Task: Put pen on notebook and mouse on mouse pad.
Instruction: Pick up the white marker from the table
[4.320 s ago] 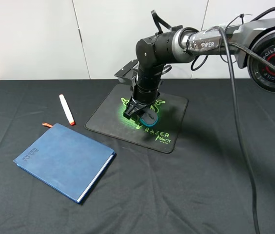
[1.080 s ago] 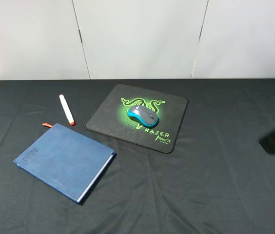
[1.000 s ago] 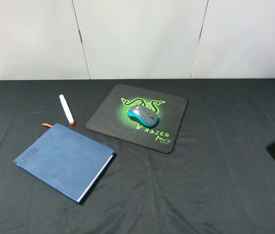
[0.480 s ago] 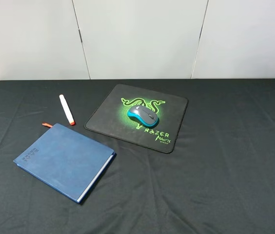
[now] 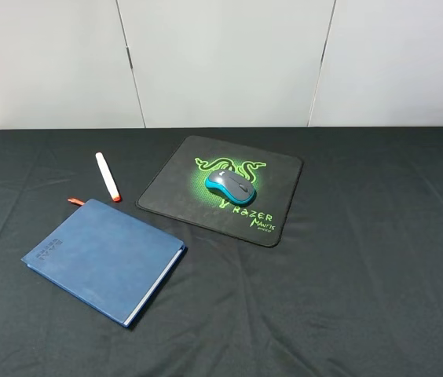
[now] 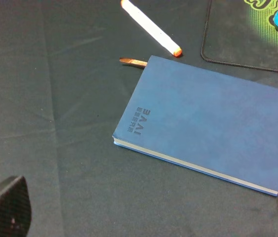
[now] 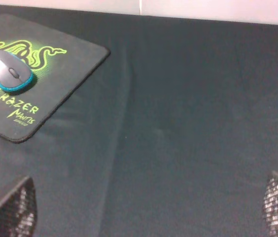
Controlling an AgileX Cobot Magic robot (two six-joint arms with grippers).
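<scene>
The grey and teal mouse (image 5: 230,186) (image 7: 8,73) rests on the black mouse pad (image 5: 278,174) (image 7: 77,57), over its green logo. On the cloth left of the pad lies the white pen (image 5: 108,176) (image 6: 150,27), its orange end near the dark blue notebook (image 5: 104,259) (image 6: 208,123). Pen and notebook are apart. Neither arm shows in the exterior view. My left gripper (image 6: 147,203) hangs open above the cloth beside the notebook. My right gripper (image 7: 145,205) is open over bare cloth to the right of the pad, holding nothing.
A black cloth (image 5: 363,275) covers the whole table. The notebook's orange ribbon (image 5: 75,201) (image 6: 132,61) sticks out toward the pen. White wall panels (image 5: 221,55) stand behind the far table edge.
The right arm, which stood over the mouse on the pad, has let go and pulled back out of the exterior view; its shadow at the right edge is gone. Objects have not moved.
</scene>
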